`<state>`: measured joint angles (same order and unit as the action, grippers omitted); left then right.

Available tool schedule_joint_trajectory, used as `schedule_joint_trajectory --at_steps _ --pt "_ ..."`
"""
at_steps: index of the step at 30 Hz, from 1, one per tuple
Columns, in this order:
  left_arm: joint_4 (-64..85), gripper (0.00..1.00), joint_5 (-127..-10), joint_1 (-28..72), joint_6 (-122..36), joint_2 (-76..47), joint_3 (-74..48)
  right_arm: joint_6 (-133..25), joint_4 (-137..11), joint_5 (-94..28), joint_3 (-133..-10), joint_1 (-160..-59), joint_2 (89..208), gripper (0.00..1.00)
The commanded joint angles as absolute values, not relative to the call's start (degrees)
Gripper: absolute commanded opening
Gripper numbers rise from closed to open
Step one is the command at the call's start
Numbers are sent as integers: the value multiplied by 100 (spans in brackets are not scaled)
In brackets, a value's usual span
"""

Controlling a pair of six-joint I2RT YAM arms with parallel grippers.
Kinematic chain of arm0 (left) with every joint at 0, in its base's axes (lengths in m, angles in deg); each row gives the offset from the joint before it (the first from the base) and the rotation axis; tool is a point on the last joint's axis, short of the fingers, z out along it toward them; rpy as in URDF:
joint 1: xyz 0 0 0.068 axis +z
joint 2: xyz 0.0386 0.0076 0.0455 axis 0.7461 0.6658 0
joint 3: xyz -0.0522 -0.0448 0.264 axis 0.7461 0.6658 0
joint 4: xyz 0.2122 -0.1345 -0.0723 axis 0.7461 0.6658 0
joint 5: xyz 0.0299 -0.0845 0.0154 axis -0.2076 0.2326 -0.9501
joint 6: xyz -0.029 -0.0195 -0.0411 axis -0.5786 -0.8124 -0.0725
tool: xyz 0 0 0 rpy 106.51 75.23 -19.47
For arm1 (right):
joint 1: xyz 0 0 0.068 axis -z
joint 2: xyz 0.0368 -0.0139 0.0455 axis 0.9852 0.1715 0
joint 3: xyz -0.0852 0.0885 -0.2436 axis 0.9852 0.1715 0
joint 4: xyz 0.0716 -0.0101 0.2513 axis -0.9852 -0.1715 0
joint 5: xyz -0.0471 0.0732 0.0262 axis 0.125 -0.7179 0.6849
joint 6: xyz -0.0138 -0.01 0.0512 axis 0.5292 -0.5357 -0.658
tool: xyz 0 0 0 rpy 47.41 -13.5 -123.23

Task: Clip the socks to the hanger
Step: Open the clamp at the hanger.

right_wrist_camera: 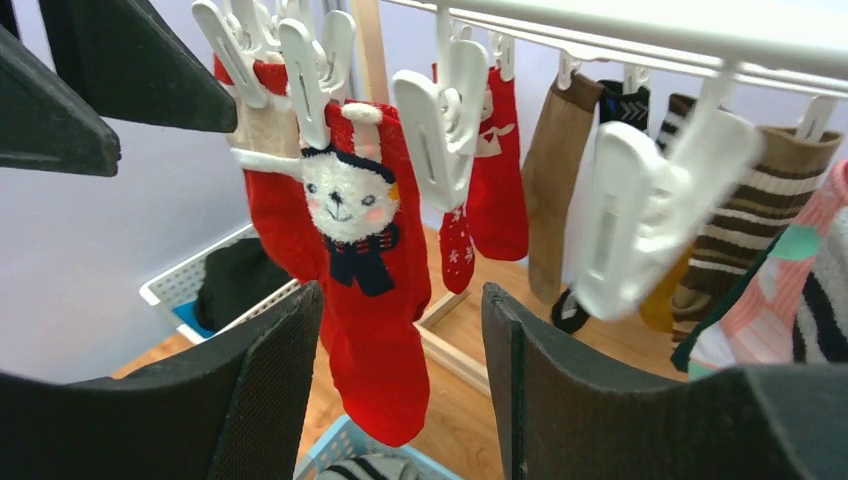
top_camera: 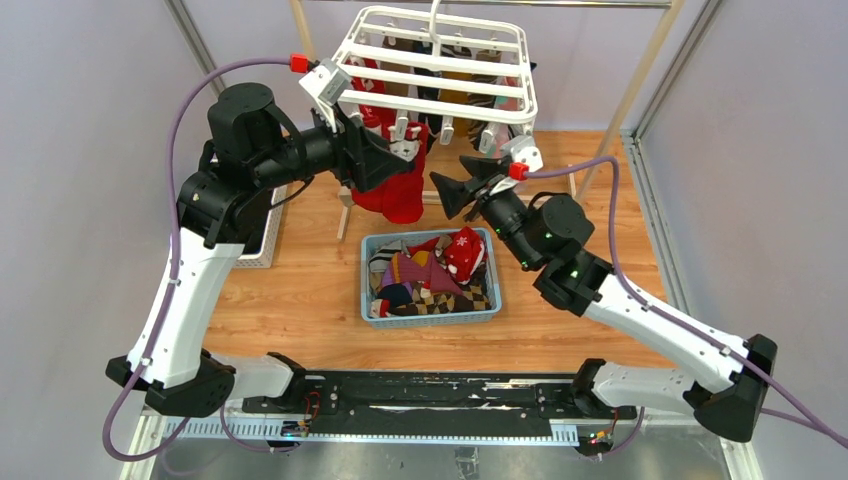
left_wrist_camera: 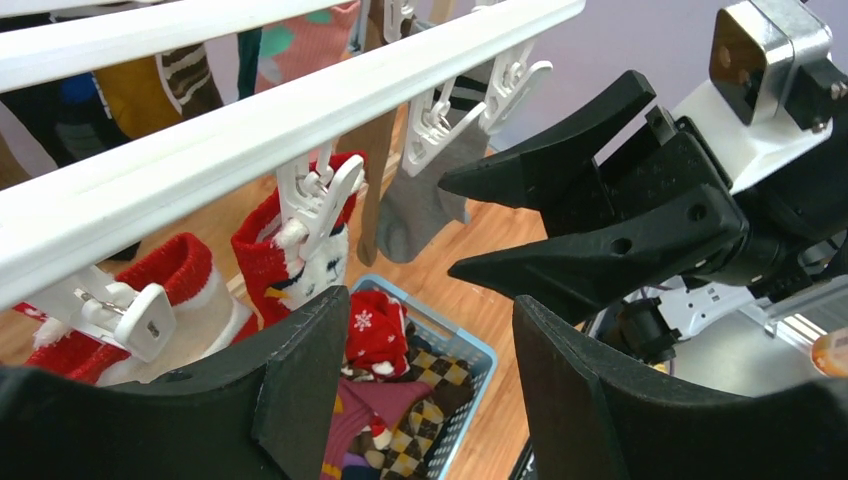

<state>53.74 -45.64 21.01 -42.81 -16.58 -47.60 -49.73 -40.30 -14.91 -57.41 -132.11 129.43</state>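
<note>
Both arms reach up from the near edge to the hanger, which hangs over the far tabletop. At its near-left edge the left gripper hovers released beside a clipped red sock. Facing it from the right, the right gripper is also spread and empty. Below them a basket holds more socks. White clips dangle from the bars.

Top view: hanger hook cut off, 12 o'clock; rear socks mostly hidden under bars. Right wrist: nearest clip blurred, 3 o'clock. Left wrist: basket half hidden behind fingers, 6 o'clock.
</note>
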Motion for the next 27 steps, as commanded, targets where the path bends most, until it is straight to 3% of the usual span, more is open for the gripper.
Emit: schedule_joint_trajectory --at_steps 1,21,27 --pt "5473 65 -4456 2066 -4272 -1736 -4714 -4123 -3153 -184 -5936 -13607 13141 59" --pt "5619 65 -4417 2066 -4234 -1721 -4910 -3737 -3151 135 -6444 -13377 13593 50" --pt "5634 65 -4421 2066 -4242 -1720 -4929 -3735 -3037 125 -6341 -13332 13562 38"
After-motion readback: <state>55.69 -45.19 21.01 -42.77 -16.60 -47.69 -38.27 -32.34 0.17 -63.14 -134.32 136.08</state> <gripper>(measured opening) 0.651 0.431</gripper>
